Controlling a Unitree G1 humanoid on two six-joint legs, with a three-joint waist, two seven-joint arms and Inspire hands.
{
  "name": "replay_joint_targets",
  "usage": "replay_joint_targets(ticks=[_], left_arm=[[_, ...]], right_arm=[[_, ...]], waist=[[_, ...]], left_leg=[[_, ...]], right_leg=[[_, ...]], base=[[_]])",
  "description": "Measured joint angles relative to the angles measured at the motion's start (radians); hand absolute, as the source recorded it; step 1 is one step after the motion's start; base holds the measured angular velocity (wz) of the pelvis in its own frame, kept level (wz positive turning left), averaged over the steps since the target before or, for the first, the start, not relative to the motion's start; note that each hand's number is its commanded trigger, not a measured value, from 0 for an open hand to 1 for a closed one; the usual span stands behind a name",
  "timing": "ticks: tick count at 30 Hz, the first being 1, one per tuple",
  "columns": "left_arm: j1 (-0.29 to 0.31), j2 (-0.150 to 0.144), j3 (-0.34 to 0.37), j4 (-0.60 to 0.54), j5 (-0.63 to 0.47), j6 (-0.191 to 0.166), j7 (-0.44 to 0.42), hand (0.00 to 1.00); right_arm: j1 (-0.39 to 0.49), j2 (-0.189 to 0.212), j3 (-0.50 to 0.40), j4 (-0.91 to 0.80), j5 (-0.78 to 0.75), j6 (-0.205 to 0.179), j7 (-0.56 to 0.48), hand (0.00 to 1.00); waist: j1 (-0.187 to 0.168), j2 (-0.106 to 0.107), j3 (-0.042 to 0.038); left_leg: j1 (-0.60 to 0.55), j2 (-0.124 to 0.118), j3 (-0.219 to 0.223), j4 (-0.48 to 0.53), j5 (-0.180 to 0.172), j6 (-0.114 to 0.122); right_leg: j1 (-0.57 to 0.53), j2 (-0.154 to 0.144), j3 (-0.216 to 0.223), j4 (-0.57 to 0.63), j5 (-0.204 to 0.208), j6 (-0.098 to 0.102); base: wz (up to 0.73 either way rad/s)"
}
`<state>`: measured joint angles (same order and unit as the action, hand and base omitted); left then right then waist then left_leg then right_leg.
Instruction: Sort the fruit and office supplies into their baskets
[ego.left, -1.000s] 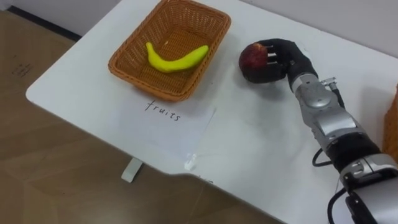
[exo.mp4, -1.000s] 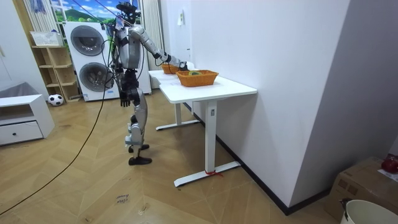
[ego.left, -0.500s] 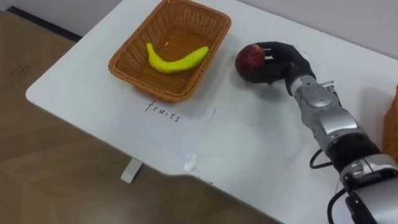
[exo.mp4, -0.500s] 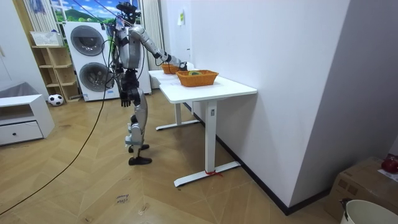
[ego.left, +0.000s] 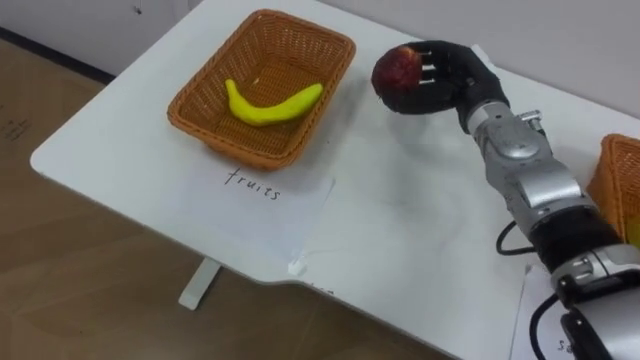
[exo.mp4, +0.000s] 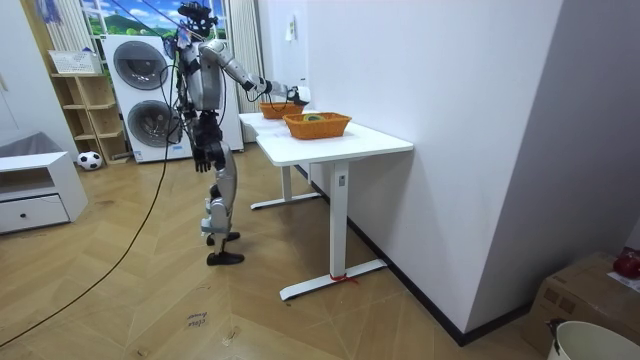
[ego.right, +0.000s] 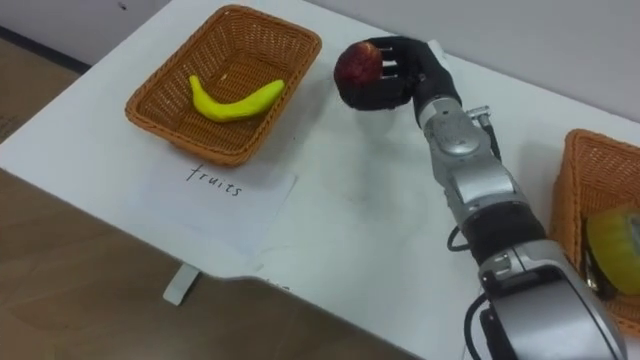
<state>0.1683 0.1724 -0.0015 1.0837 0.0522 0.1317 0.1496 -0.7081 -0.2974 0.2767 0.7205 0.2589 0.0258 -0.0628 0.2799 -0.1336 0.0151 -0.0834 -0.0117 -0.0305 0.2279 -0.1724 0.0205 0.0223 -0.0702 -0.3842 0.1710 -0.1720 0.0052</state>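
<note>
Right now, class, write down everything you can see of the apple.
The apple is round and dark red with a lighter patch near the top, its skin smooth. The right hand grips it from the right, dark fingers curled round it. It is held over the white table, just right of the fruit basket, apart from its rim.

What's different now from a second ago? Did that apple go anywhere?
The right hand, curled round the apple, has raised it a little, still beside the fruit basket. The head camera shifted too. The banana lies in the basket as before, the paper sheet is unmoved, and the left hand hangs at the robot's side.
</note>
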Motion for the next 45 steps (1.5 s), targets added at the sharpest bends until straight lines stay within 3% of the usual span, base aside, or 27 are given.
replay_joint_targets(ticks=[11, 20, 24, 28, 30, 34, 45], left_arm=[[0.023, 0.003, 0.0, -0.013, 0.008, 0.003, -0.002, 0.0], [0.047, -0.001, 0.011, -0.022, 0.029, 0.018, -0.004, 0.0], [0.054, -0.004, 0.021, -0.018, 0.029, 0.021, -0.007, 0.0], [0.062, -0.004, 0.03, -0.012, 0.029, 0.022, -0.014, 0.0], [0.065, -0.004, 0.033, -0.005, 0.029, 0.03, -0.021, 0.0], [0.067, -0.004, 0.036, -0.005, 0.03, 0.042, -0.035, 0.0], [0.07, -0.002, 0.035, -0.008, 0.03, 0.045, -0.046, 0.0]], right_arm=[[0.0, 0.0, 0.006, -0.077, 0.019, 0.001, -0.01, 1.0], [0.0, 0.014, 0.009, -0.107, 0.005, 0.011, -0.016, 1.0], [0.0, 0.015, 0.013, -0.107, 0.0, 0.02, -0.03, 1.0], [0.0, 0.015, 0.014, -0.107, -0.003, 0.02, -0.033, 1.0], [0.0, 0.018, 0.017, -0.108, -0.003, 0.02, -0.033, 1.0], [0.0, 0.03, 0.018, -0.11, -0.023, 0.027, -0.031, 1.0], [0.0, 0.036, 0.02, -0.117, -0.027, 0.041, -0.032, 1.0]], waist=[[0.006, -0.001, -0.0022], [0.048, -0.007, -0.0057], [0.063, -0.022, -0.0065], [0.077, -0.034, -0.0021], [0.084, -0.032, 0.0036], [0.088, -0.028, 0.0074], [0.09, -0.029, 0.0062]], left_leg=[[0.028, 0.0, 0.001, -0.008, 0.0, 0.0], [0.045, -0.002, -0.003, -0.023, 0.0, 0.0], [0.048, -0.002, -0.019, -0.021, 0.0, 0.0], [0.049, -0.005, -0.029, -0.021, 0.0, 0.0], [0.057, -0.005, -0.031, -0.023, 0.0, 0.0], [0.057, -0.005, -0.035, -0.025, 0.0, 0.0], [0.042, -0.005, -0.036, -0.021, 0.0, 0.0]], right_leg=[[0.025, 0.001, -0.003, -0.002, 0.0, 0.0], [0.039, 0.0, -0.034, -0.002, 0.0, 0.0], [0.048, -0.002, -0.042, -0.002, -0.002, 0.004], [0.054, -0.004, -0.057, -0.002, -0.002, 0.004], [0.062, -0.005, -0.058, -0.002, -0.003, 0.004], [0.063, -0.004, -0.06, -0.002, -0.003, 0.005], [0.049, -0.002, -0.058, -0.002, -0.003, 0.005]], base=[[0.0], [0.0], [0.12], [0.09], [0.0], [0.0], [0.0]])
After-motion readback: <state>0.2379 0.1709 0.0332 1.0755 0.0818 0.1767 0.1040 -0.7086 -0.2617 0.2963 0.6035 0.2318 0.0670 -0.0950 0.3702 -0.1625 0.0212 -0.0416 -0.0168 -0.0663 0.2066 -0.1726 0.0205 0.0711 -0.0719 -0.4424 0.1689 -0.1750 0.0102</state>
